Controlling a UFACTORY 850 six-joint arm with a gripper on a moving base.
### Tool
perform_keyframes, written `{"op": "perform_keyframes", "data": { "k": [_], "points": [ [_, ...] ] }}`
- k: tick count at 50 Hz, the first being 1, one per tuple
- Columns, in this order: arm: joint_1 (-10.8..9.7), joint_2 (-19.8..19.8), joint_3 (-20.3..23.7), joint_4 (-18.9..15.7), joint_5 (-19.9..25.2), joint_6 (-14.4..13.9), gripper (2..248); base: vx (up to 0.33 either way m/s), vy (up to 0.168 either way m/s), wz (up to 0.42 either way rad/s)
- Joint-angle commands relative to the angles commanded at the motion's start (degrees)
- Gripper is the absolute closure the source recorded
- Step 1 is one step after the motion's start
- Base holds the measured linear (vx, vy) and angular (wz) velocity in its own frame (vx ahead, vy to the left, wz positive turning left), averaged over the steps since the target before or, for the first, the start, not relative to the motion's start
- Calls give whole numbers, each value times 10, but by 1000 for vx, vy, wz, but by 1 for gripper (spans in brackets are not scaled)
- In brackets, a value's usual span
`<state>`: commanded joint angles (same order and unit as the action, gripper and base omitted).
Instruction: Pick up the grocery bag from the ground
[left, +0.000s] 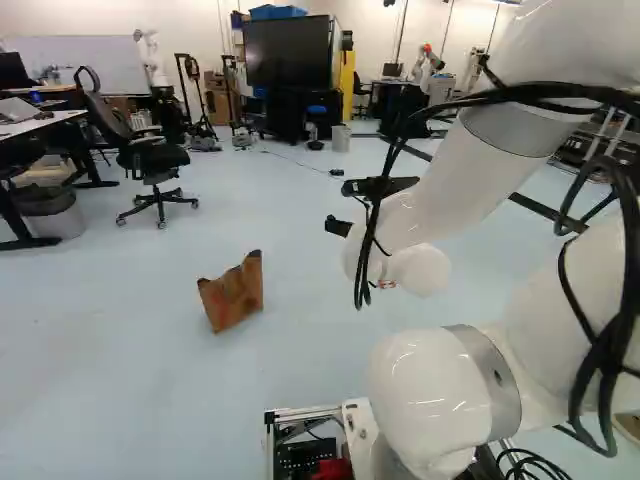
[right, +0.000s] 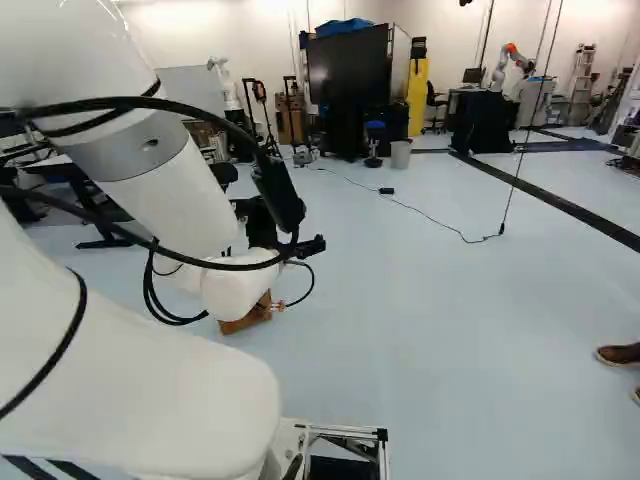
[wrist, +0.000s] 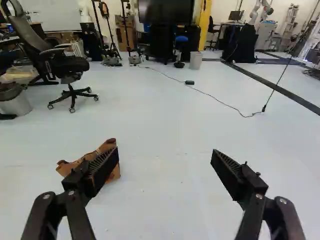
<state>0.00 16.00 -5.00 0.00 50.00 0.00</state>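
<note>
Because the brown bag (left: 235, 295) is sitting on the floor (left: 120, 340) to the left, outside the spread jaws and partly hidden behind the left one, a straight approach is probably risking that tip shoving the bag instead of straddling it.

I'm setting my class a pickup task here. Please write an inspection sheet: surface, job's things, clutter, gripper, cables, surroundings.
Surface: pale floor, smooth, with dark strips farther off.
Job's things: one crumpled brown paper bag on the floor, not between the gripper's fingers.
Clutter: office chair beyond the bag.
Gripper: open, holding nothing.
Cables: black cable across the floor; black cables looped along the arm.
Surroundings: large screen, grey bin, another robot.
</note>
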Motion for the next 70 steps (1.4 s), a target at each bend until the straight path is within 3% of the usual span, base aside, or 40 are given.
{"op": "perform_keyframes", "data": {
  "k": [70],
  "points": [
    [0, 0, 0, 0, 0, 0, 3, 194, 61, 266]
  ]
}}
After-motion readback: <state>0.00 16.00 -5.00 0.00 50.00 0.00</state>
